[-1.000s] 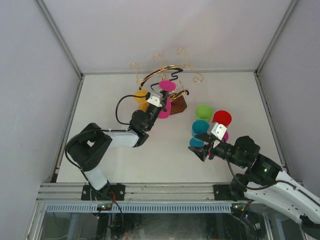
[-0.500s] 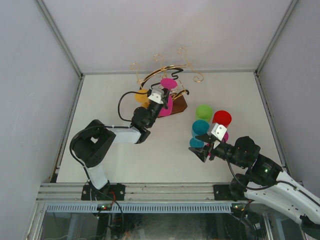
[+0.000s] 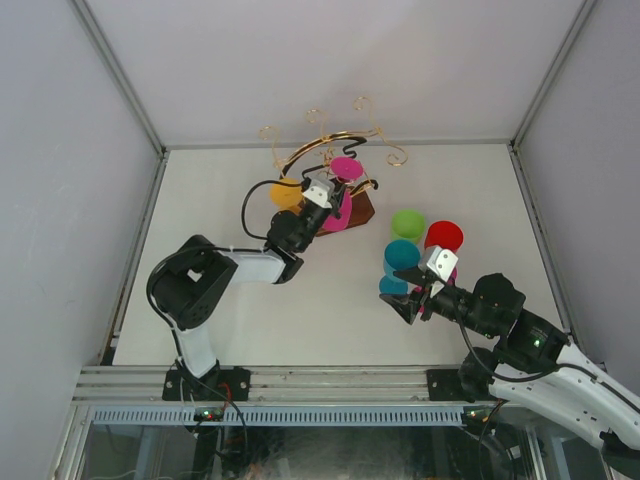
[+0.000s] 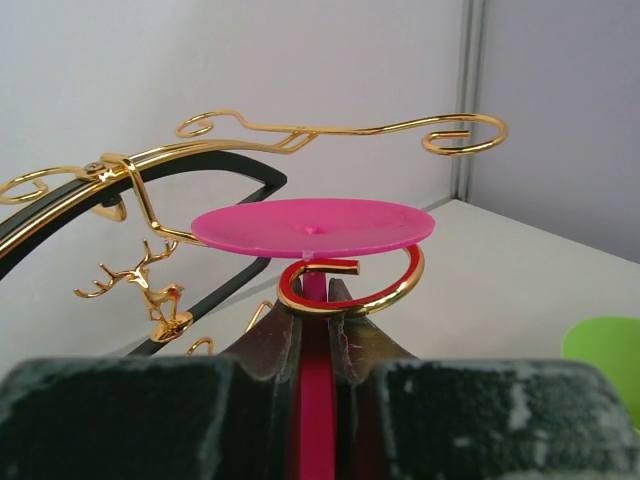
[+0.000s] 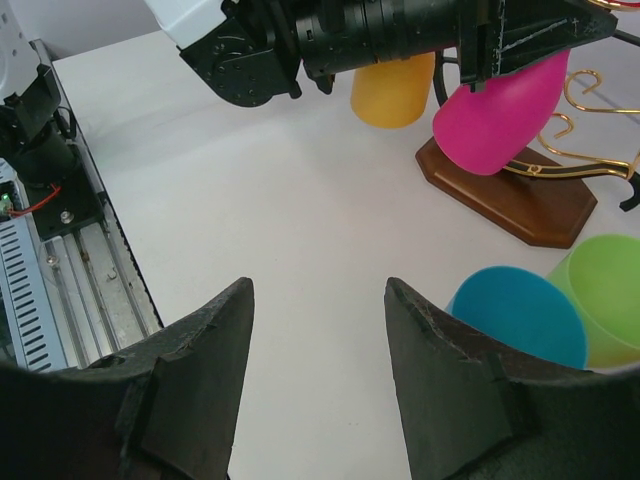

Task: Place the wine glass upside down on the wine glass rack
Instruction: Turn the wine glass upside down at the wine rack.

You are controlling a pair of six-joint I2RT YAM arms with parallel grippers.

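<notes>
We see the left claw [image 4: 318,300] pinched tight on the thin, smooth stem of the glossy pink plastic wine glass [image 4: 313,226]. The glass is upside down. Its flat round foot spreads just above the fingertips, and its rounded bowl hangs below the claw, hidden from the left wrist camera.

Just past the fingertips the stem runs up through a curled hook of the wine glass rack [image 4: 345,128], a stand of thin, shiny gold wire with scroll ends and a black curved band. We cannot tell whether the foot touches the hook.

The rack's dark brown wooden base [image 5: 520,200] lies under the claw, partly covered by the pink bowl. Beside the claw hangs an upside-down orange plastic wine glass, its upper part hidden by the left arm.

The right claw [image 5: 318,300] gapes with nothing between its matte black fingers. Ahead and to its right, a blue plastic wine glass is partly hidden by a finger, and a green plastic wine glass is cut off by the frame.
</notes>
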